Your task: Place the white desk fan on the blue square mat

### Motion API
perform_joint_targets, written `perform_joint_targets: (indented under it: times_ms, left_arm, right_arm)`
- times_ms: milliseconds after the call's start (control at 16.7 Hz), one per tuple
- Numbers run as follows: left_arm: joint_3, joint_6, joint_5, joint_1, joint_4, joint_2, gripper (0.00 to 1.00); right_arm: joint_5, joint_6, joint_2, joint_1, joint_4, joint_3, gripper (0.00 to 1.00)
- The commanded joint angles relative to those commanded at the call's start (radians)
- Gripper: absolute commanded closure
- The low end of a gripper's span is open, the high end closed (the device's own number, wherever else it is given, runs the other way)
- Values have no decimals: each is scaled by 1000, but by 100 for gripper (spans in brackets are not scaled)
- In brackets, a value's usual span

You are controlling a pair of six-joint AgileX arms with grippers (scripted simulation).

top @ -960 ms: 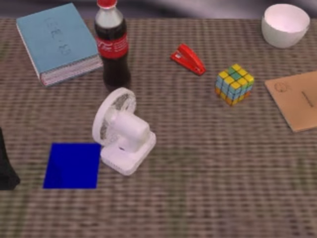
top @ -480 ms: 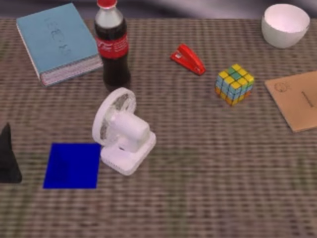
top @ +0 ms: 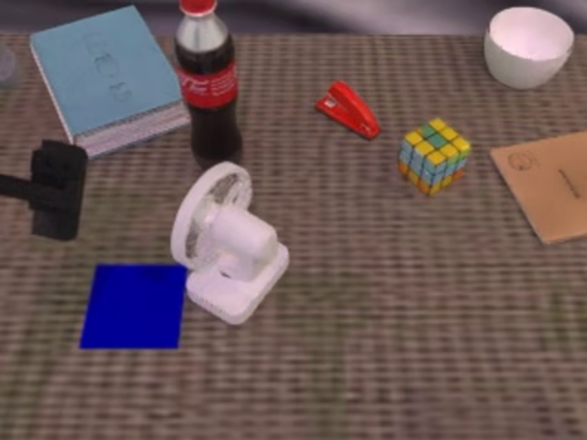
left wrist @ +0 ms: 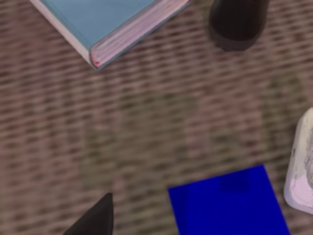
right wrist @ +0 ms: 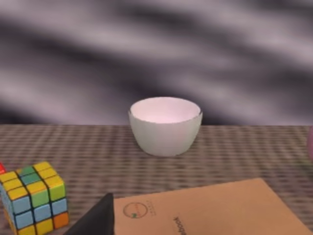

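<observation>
The white desk fan (top: pixel 229 243) stands upright at the table's centre-left, its grilled cage facing the left back. Its base edge touches the right side of the blue square mat (top: pixel 133 305), which lies flat and bare. My left gripper (top: pixel 57 188) hovers left of the fan and behind the mat, near the light-blue book, open and holding nothing. In the left wrist view one dark fingertip (left wrist: pixel 100 218) shows beside the mat (left wrist: pixel 230 203), with the fan's cage (left wrist: pixel 301 171) at the picture's edge. My right gripper is out of the top view; its fingertip (right wrist: pixel 98 218) shows, with nothing held.
A light-blue book (top: pixel 108 81) and a cola bottle (top: pixel 209 82) stand behind the fan. A red stapler (top: pixel 348 108), a colour cube (top: pixel 433 156), a white bowl (top: pixel 529 46) and a tan notebook (top: pixel 546 183) lie to the right.
My left gripper has come in from the table's left edge, moving back and to the right, toward the book. The fan and mat have not moved.
</observation>
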Motion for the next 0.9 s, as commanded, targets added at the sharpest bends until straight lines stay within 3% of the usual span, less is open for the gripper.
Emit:
perform_joint_targets:
  times_ms: [480, 900]
  left_arm:
    - [774, 27, 3, -176, -538, 773, 0]
    - [1089, 44, 1, -254, -786, 1109, 0]
  right_arm:
    - [0, 0, 0, 0, 0, 0, 0]
    - [0, 0, 0, 0, 0, 0, 0]
